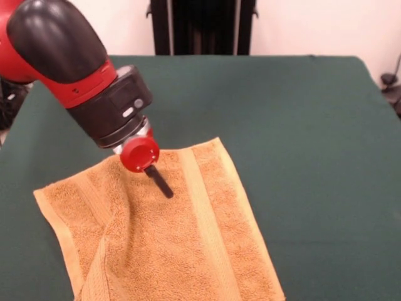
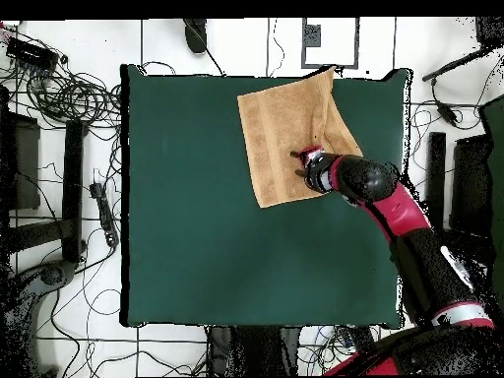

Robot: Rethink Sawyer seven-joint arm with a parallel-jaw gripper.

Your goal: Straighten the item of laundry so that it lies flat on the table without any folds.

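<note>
No legible text, label, brand, number or sign appears on any surface in either view.

Robotics lab: felt-covered table (image 2: 217, 246), cable tangles (image 2: 69, 94) on tiled floor (image 2: 157, 44), equipment around

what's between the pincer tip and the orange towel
Nothing: in the front view the black pincer tip appears to rest directly on the orange-tan terry towel.

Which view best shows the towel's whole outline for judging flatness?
The overhead view: the towel shows all edges on the table, apart from where the gripper covers it. The front view crops its near edge but shows a ridge.
</note>
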